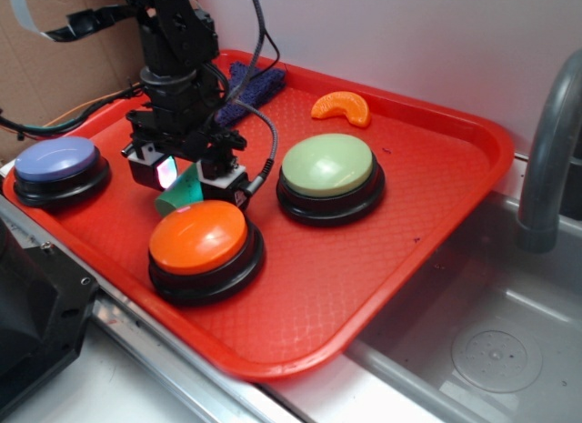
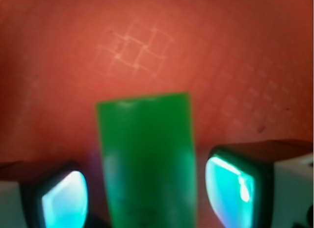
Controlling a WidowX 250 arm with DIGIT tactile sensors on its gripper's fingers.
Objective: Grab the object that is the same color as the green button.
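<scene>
Item 1, the green cylinder (image 2: 145, 164): 1 count. We find it on the red tray (image 1: 436, 205), just behind the orange button (image 1: 199, 236) and left of the green button (image 1: 327, 165), directly under the gripper (image 1: 186, 176). We judge it light, rigid and smooth, likely slippery plastic, with no sign of fragility. The best hold in our view is across its curved sides about mid-height, pads square to the wall so it cannot squirt out.

Item 2, the gripper: 1 count. In the wrist view the cylinder lies between the 2 glowing pads (image 2: 225, 191), with a visible gap on each side. We read the jaws as parted and straddling it, gripping nothing yet.

Item 3, domed buttons on black bases: 3 count. 1 green, centre of tray; 1 orange, front; 1 purple-blue button (image 1: 57, 159), far left edge.

Item 4, orange slice-shaped piece (image 1: 343, 107): 1 count, near the back rim, well apart from the gripper.

Item 5, dark blue cloth-like object (image 1: 250, 85): 1 count, back of tray, partly hidden by the arm.

Item 6, grey faucet (image 1: 546, 159): 1 count, right of tray, over a metal sink (image 1: 491, 350)
</scene>
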